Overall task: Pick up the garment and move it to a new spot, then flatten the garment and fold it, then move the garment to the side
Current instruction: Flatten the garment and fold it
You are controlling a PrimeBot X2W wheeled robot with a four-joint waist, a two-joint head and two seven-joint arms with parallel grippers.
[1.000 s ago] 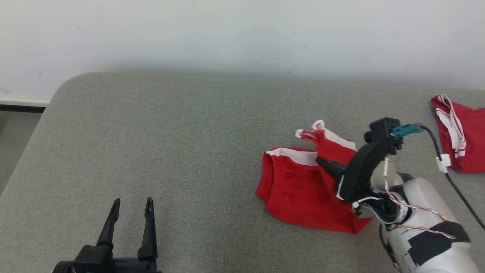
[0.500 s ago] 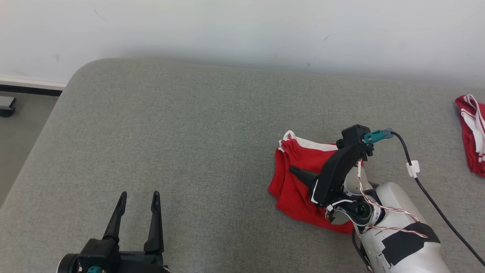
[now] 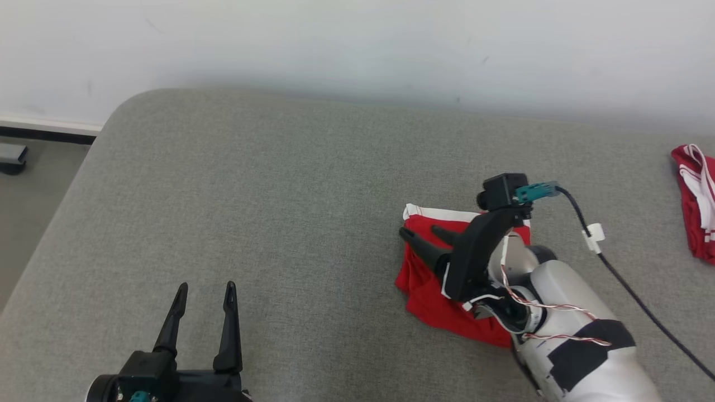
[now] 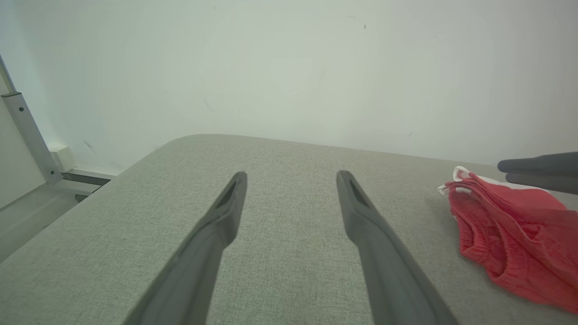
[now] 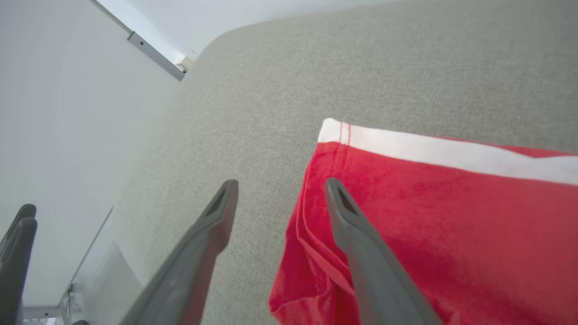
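On the grey cushion (image 3: 279, 195) under a white wall (image 3: 357, 39) lies the red garment (image 3: 425, 301). Right gripper (image 3: 419, 229), clenched earlier, now gapes; left gripper (image 3: 205, 286) spread.

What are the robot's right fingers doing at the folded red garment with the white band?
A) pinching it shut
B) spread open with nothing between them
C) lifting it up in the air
B: the right fingers stand apart over the edge of the folded red garment with the white band, which lies on the grey fabric cushion.
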